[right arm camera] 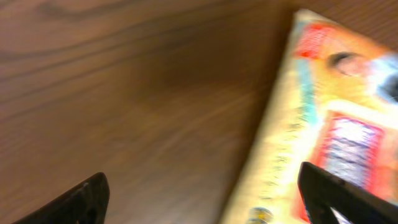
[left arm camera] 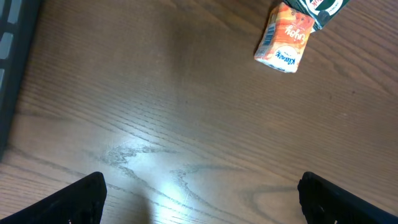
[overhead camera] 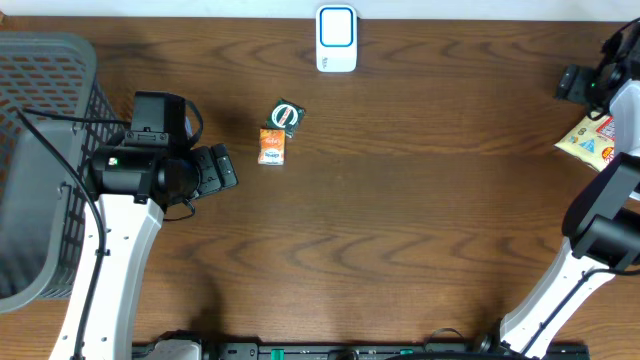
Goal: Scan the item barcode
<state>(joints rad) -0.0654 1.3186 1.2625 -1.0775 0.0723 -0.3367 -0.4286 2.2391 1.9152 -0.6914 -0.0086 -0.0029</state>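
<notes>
Flat packet (right arm camera: pixel 336 124) at far right of table (right arm camera: pixel 124 93), just beneath right gripper (right arm camera: pixel 202 190), jaws wide, holding nothing. Probably light, floppy, slick; best pinched across its long edge. Left gripper (left arm camera: pixel 202 193) wide too, empty, near carton (left arm camera: pixel 283 38).

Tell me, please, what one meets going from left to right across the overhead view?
Basket → left gripper → orange carton → scanner → yellow packet.

Even, soft overhead light; pale glare patch on table (left arm camera: pixel 155 180) (left wrist) — right wrist view heavily blurred.
</notes>
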